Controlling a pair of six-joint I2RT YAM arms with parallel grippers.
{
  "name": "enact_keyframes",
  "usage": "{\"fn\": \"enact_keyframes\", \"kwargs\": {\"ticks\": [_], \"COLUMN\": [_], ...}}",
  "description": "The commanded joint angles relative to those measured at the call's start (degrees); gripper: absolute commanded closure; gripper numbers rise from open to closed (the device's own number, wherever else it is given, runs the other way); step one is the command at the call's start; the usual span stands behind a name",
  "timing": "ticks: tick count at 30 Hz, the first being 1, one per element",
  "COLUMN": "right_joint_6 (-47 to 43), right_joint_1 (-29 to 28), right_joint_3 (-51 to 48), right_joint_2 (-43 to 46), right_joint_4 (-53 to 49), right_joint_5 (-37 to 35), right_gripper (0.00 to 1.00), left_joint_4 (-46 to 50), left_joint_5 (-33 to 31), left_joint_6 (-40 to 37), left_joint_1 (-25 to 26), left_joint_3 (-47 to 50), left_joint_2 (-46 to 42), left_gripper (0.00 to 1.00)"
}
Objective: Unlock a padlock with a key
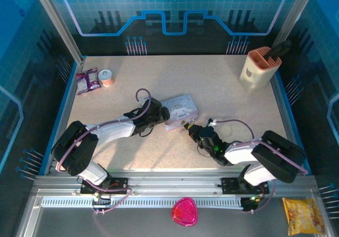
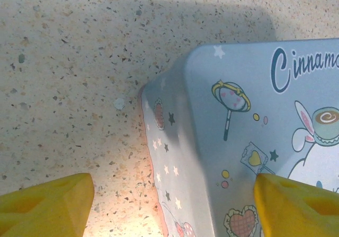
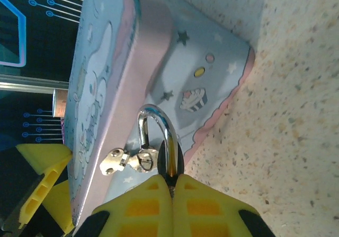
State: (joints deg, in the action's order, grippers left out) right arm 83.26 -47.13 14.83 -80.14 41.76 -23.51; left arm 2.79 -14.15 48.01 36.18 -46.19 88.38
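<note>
My right gripper (image 3: 170,177) is shut on the tiny dark padlock (image 3: 179,163), pinching its body between the yellow fingers. The chrome shackle (image 3: 159,117) curves up out of the grip, and its free end hangs by the silver hasp (image 3: 114,160) on the pale blue cartoon tin (image 3: 201,62). From above, the right gripper (image 1: 189,126) sits at the front right corner of the tin (image 1: 181,111). My left gripper (image 1: 154,119) is at the tin's left end. It stands open (image 2: 174,184), its yellow fingers (image 2: 47,205) astride a corner of the tin (image 2: 249,131). The key is hidden.
A beige holder (image 1: 261,67) with a dark tool stands at the back right. A purple packet (image 1: 87,80) and a small roll (image 1: 107,78) lie at the back left. Off the table in front are a pink object (image 1: 184,211) and a yellow snack bag (image 1: 304,216).
</note>
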Motion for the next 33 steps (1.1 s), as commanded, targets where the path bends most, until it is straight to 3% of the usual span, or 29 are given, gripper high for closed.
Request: {"fn": "enact_keyframes", "kwargs": {"ticks": [1,4,12,17,24,29,33], "right_joint_6": [-3.29,-7.73,-31.73,-44.76,-57.08,-59.18,-59.44], "right_joint_1": [1.48,4.28,16.65,27.35,35.49,37.98,38.79], "right_joint_3": [-0.61,-0.68,4.16,8.65,14.55,15.27,15.23], "right_joint_2": [2.92,7.02,32.31,40.52,39.71,34.15,28.40], "right_joint_4": [-4.24,-8.03,-45.33,-60.52,-70.87,-70.97,-69.86], "right_joint_5": [-0.28,3.73,16.21,25.25,31.42,36.06,37.88], "right_gripper": [1.00,1.00,1.00,1.00,1.00,1.00,1.00], "left_joint_4": [6.40,7.27,8.81,9.16,10.54,11.30,10.66], "left_joint_5": [0.39,-0.12,2.46,1.33,-4.46,-7.48,-7.19], "left_joint_6": [-3.66,-5.53,-18.83,-22.23,-25.73,-26.22,-25.98], "left_joint_1": [0.20,0.18,-0.74,-3.11,-5.41,-5.82,-6.01], "left_joint_3": [0.32,0.69,6.34,12.77,19.30,22.72,23.34], "left_joint_2": [-0.65,-2.91,-17.29,-28.42,-43.45,-51.87,-52.43], "left_gripper": [0.20,0.19,0.16,0.15,0.13,0.05,0.03]}}
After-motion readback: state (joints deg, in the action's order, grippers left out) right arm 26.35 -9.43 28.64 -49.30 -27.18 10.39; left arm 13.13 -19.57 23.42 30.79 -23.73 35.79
